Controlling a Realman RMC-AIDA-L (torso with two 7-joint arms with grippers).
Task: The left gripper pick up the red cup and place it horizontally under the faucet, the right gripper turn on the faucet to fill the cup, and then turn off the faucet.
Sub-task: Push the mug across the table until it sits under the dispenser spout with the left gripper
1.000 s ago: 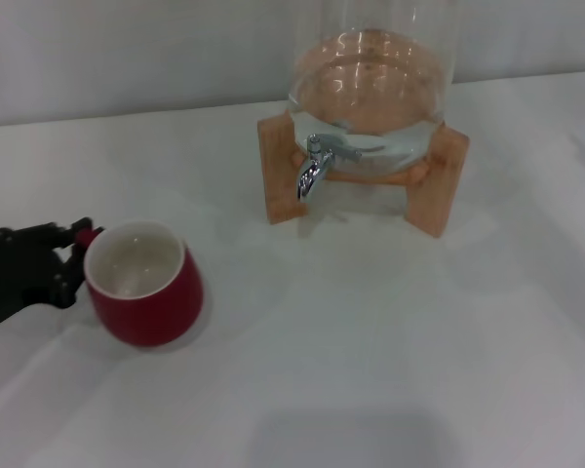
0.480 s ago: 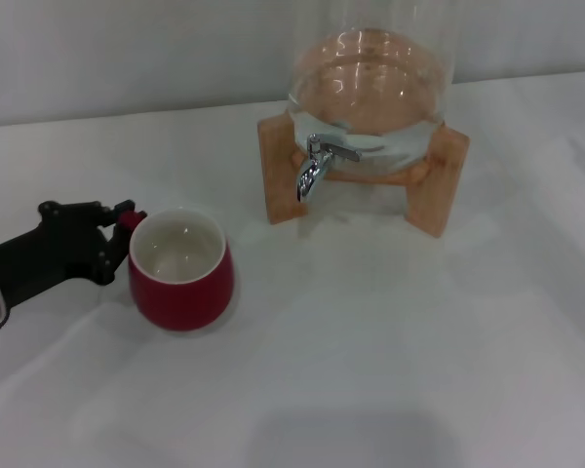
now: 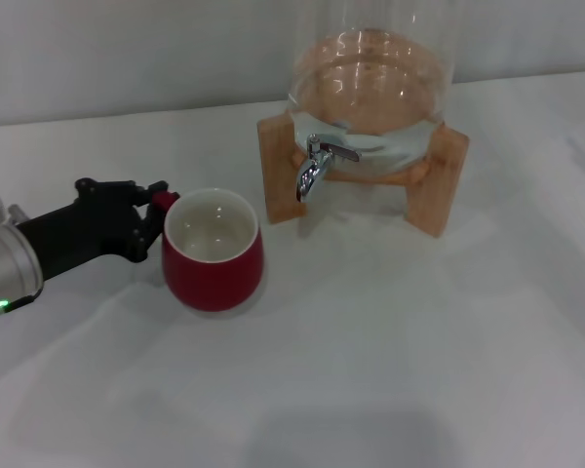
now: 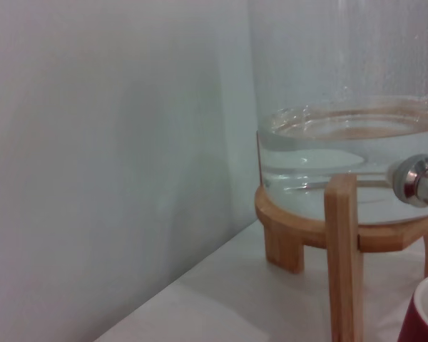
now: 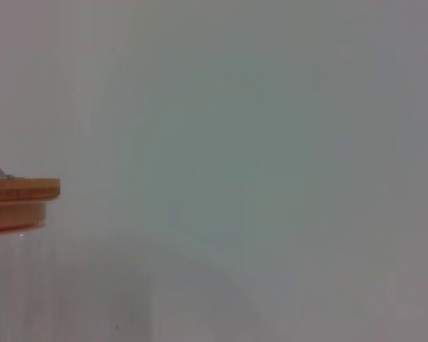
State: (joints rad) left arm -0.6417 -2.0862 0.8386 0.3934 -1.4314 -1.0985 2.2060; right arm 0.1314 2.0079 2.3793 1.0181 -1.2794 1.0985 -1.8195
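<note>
The red cup (image 3: 214, 252) stands upright with its white inside showing, left of and in front of the faucet (image 3: 315, 166). My left gripper (image 3: 154, 210) is shut on the cup's small red handle at its left side. The chrome faucet hangs from the glass dispenser, its spout pointing down; the cup is not under it. In the left wrist view a corner of the cup (image 4: 424, 319) and part of the faucet (image 4: 417, 179) show. My right gripper is out of view.
The glass water dispenser (image 3: 370, 93) sits on a wooden stand (image 3: 278, 171) at the back of the white table (image 3: 390, 361). A pale wall runs behind it. A wooden lid edge (image 5: 21, 192) shows in the right wrist view.
My left gripper has carried the cup to the right and a little farther back, closer to the faucet. The dispenser has not moved.
</note>
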